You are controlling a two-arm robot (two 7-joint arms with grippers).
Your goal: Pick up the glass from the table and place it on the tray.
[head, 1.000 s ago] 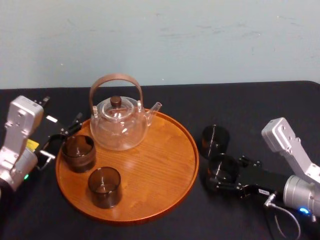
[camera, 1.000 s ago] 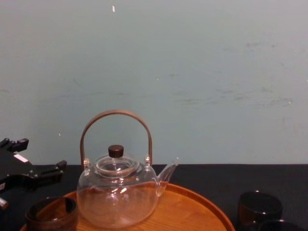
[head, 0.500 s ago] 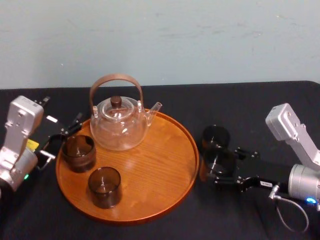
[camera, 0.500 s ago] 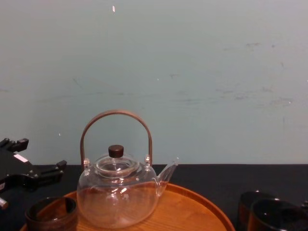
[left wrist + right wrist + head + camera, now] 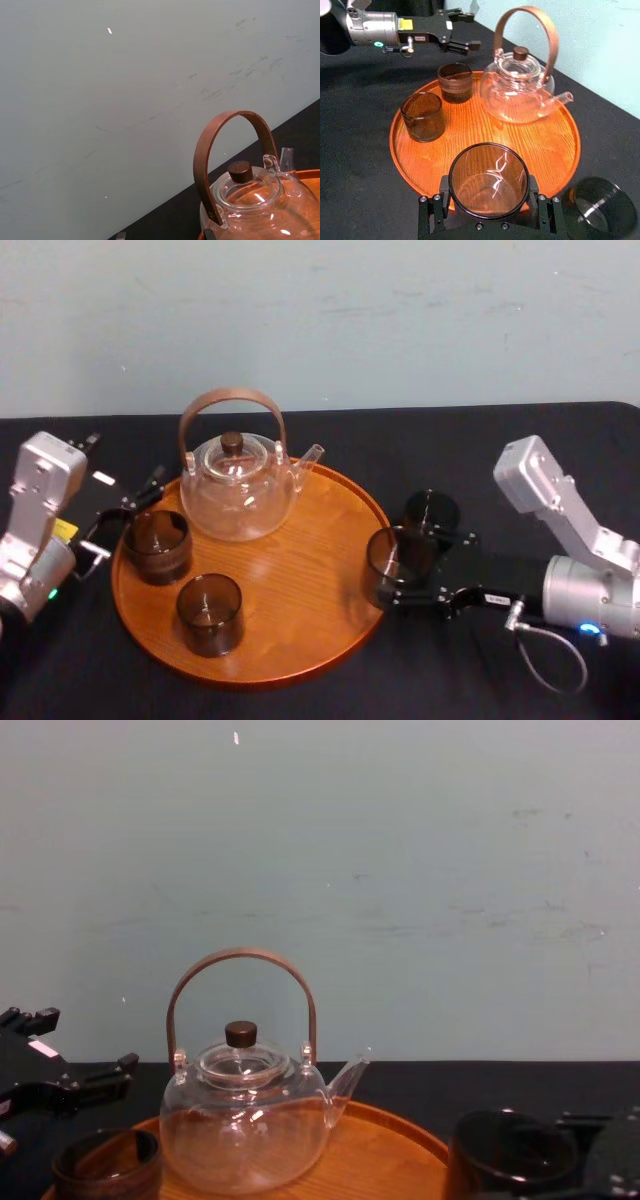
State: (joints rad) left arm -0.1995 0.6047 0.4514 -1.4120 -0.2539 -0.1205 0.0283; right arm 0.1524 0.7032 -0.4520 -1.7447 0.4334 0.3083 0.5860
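My right gripper (image 5: 402, 575) is shut on a dark smoky glass (image 5: 392, 552), gripping it by both sides. It holds the glass upright at the right rim of the round wooden tray (image 5: 300, 590). The right wrist view looks down into the held glass (image 5: 488, 181) between the black fingers (image 5: 434, 206), with the tray (image 5: 550, 145) just beyond it. In the chest view the glass (image 5: 510, 1155) is at the lower right. My left gripper (image 5: 120, 490) is held open above the table at the tray's left edge, holding nothing.
On the tray are a clear glass teapot (image 5: 237, 488) with a brown hoop handle at the back and two dark glasses (image 5: 157, 546) (image 5: 209, 614) on the left. Another dark glass (image 5: 431, 512) stands on the black table just right of the tray.
My right gripper has carried the glass leftward from the table beside the other glass to the tray's right rim. The left arm has not moved.
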